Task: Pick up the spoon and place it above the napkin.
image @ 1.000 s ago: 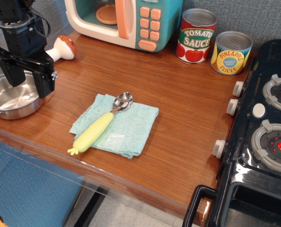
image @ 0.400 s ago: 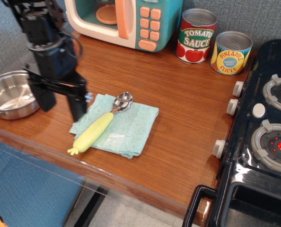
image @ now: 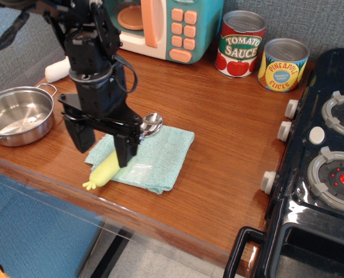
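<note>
The spoon lies diagonally on the light teal napkin, its silver bowl toward the back right and its yellow-green handle over the napkin's front left edge. My gripper is open and hangs over the handle. One finger stands left of the handle, the other finger right of it. The arm hides the middle of the spoon. I cannot tell whether the fingers touch the napkin.
A steel pan sits at the left edge. A toy microwave stands at the back, with a tomato sauce can and a pineapple can beside it. A toy stove fills the right. A white mushroom stem shows behind the arm.
My gripper has moved right from over the pan to above the spoon's handle on the napkin, staying open. The spoon and napkin have not moved.
</note>
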Available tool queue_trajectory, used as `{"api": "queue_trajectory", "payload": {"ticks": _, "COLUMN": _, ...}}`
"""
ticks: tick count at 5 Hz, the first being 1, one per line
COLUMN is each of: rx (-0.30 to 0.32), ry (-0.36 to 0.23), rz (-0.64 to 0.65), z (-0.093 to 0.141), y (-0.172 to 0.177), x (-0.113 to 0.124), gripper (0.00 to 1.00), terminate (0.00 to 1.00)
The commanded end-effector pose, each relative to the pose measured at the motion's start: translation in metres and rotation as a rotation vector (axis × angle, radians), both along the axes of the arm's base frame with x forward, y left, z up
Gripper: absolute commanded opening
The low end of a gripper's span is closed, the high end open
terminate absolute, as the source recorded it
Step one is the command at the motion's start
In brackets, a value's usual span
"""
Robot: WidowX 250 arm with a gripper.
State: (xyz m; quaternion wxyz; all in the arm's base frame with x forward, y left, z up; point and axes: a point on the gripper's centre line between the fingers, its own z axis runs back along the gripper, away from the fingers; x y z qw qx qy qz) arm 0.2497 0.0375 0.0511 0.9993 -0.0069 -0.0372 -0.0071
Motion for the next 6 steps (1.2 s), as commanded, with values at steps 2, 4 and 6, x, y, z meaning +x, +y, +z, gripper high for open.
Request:
{"api": "queue_trajectory", "payload": {"ticks": 2, "rx": 0.062, "ry": 0.015, "rz": 0.036, "z": -0.018, "y": 0.006, "x": 0.008, "gripper": 1.0, "terminate": 0.0}}
{"api": "queue_trajectory", "payload": {"ticks": 4, "rx": 0.073, "ry": 0.012, "rz": 0.025, "z": -0.023, "y": 0.002, "x": 0.005, "gripper": 0.0, "terminate": 0.0}}
{"api": "queue_trajectory", "payload": {"ticks": 6, "rx": 0.076, "ry": 0.017, "rz": 0.027, "z": -0.03, "y": 0.001, "x": 0.002, "gripper": 0.0, "terminate": 0.0}}
